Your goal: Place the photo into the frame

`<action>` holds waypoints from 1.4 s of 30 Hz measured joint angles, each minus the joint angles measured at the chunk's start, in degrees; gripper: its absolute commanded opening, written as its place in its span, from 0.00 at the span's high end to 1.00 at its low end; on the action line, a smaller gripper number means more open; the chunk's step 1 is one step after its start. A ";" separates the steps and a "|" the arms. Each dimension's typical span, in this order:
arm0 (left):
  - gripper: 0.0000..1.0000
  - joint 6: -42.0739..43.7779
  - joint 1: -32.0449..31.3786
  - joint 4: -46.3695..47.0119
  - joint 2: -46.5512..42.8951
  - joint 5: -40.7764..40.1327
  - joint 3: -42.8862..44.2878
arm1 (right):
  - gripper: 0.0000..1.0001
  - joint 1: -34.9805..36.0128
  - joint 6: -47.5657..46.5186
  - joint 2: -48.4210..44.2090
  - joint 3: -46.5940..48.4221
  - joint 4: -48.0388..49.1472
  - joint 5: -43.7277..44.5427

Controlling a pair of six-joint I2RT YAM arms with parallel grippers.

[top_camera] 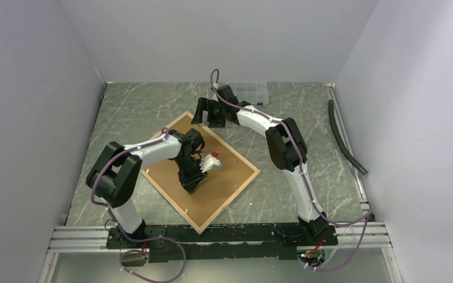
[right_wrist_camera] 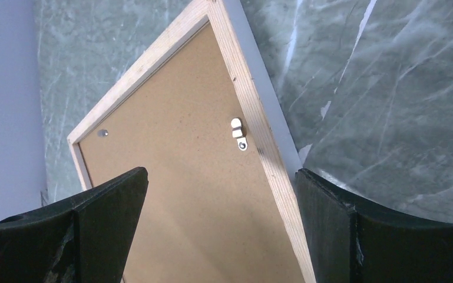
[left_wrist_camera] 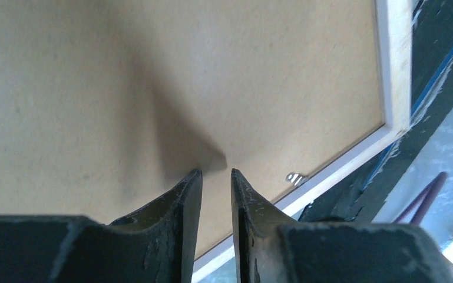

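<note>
The frame point(top_camera: 231, 201) lies face down on the table as a diamond, its light wood back upward. A plain brown backing board point(top_camera: 227, 175) fills it. The photo is not visible in any view. My left gripper point(top_camera: 191, 187) is over the middle of the board, and its tips point(left_wrist_camera: 215, 172) are nearly together at the board's surface with nothing between them. My right gripper point(top_camera: 207, 119) hangs open above the frame's far corner. In the right wrist view it point(right_wrist_camera: 220, 173) straddles the wood border point(right_wrist_camera: 259, 135) and the backing board point(right_wrist_camera: 171, 171).
A small metal retaining tab point(right_wrist_camera: 237, 134) sits on the frame's inner edge, and another tab point(left_wrist_camera: 295, 177) shows near the left fingers. A clear compartment box point(top_camera: 248, 93) stands at the back. A black hose point(top_camera: 344, 138) lies along the right wall.
</note>
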 measured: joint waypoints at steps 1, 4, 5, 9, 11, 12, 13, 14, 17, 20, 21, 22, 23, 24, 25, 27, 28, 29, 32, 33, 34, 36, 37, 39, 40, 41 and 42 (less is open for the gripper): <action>0.68 -0.87 -0.66 0.13 1.27 0.48 0.85 | 0.00 -0.11 -0.24 -0.13 0.39 -0.66 -0.44; 0.68 -2.69 -1.97 -0.55 4.55 2.23 4.94 | 0.00 -1.92 -0.98 -1.90 -0.24 -1.73 -0.57; 0.68 -2.95 -2.23 -0.55 5.07 2.49 6.34 | 0.00 -3.02 -1.18 -3.43 -1.62 -1.81 -0.22; 0.67 -3.04 -1.60 -3.32 4.87 3.48 12.72 | 0.00 -8.20 -1.90 -14.67 -10.75 -3.98 4.17; 0.67 -2.86 0.31 -5.66 4.31 4.59 16.41 | 0.00 -10.25 -2.10 -21.62 -15.39 -4.52 7.15; 0.67 -2.80 2.05 -7.02 3.87 5.27 18.60 | 0.00 -10.86 -2.14 -25.75 -18.36 -4.66 8.66; 0.67 -2.58 3.91 -8.04 3.54 5.77 20.37 | 0.00 -11.02 -2.10 -29.66 -21.31 -4.76 9.88; 0.66 -2.38 6.64 -9.22 3.26 6.34 22.73 | 0.00 -10.86 -1.90 -33.81 -24.81 -4.66 10.73; 0.65 -1.73 15.93 -10.23 3.08 6.51 27.91 | 0.00 -9.33 -1.01 -44.57 -35.41 -5.07 11.69; 0.65 -1.95 27.04 -9.60 4.92 5.49 32.65 | 0.00 -8.04 0.37 -51.30 -45.13 -6.29 10.08; 0.65 -2.38 31.54 -8.61 6.60 4.48 34.84 | 0.00 -7.82 0.98 -53.02 -48.48 -7.21 9.16; 0.65 -2.71 34.49 -7.52 8.22 3.50 36.28 | 0.00 -7.80 1.73 -54.36 -51.58 -8.02 8.13; 0.66 -3.10 37.79 -6.03 10.32 2.05 37.79 | 0.00 -7.80 2.40 -55.49 -54.45 -8.70 7.06; 0.66 -3.54 40.87 -4.20 12.70 0.42 38.97 | 0.00 -7.80 2.95 -56.28 -56.46 -9.29 6.25; 0.67 -4.02 43.06 -2.67 14.60 -1.03 39.50 | 0.00 -7.78 3.82 -57.24 -58.80 -9.66 5.03; 0.68 -4.61 46.93 -0.13 18.49 -4.24 39.71 | 0.00 -7.65 5.22 -59.12 -62.55 -10.23 2.64; 0.68 -4.70 48.24 0.44 20.00 -5.42 39.69 | 0.00 -7.56 5.70 -59.71 -63.56 -10.45 1.84; 0.68 -4.94 49.53 1.29 21.70 -6.62 39.45 | 0.00 -7.43 6.23 -60.22 -64.52 -10.16 0.66; 0.69 -5.14 51.28 3.52 23.69 -9.14 36.50 | 0.00 -6.97 8.02 -60.30 -66.82 -7.76 -2.91; 0.70 -5.18 51.39 4.07 23.69 -9.77 34.67 | 0.00 -6.86 8.66 -60.00 -67.41 -6.75 -4.04; 0.71 -5.20 51.32 4.26 23.69 -10.08 33.20 | 0.00 -6.75 9.03 -59.58 -67.76 -5.90 -4.76; 0.72 -5.29 50.86 4.55 23.69 -10.29 31.32 | 0.00 -6.75 10.08 -58.10 -68.26 -3.74 -6.10; 0.72 -5.29 50.66 4.72 23.34 -9.90 31.08 | 0.00 -6.80 10.51 -57.27 -68.37 -2.75 -6.62; 0.73 -5.35 49.94 5.25 23.04 -9.29 30.08 | 0.00 -7.02 11.13 -55.95 -68.41 -1.25 -7.21; 0.73 -5.33 49.44 5.38 22.64 -9.20 29.46 | 0.00 -7.28 11.30 -55.49 -68.41 -0.63 -7.50; 0.73 -5.31 49.00 5.79 22.01 -8.87 28.48 | 0.00 -7.85 11.45 -55.01 -68.41 0.11 -8.02; 0.73 -5.27 48.28 5.84 21.27 -8.66 27.19 | 0.00 -8.72 11.72 -54.55 -68.43 0.96 -8.44</action>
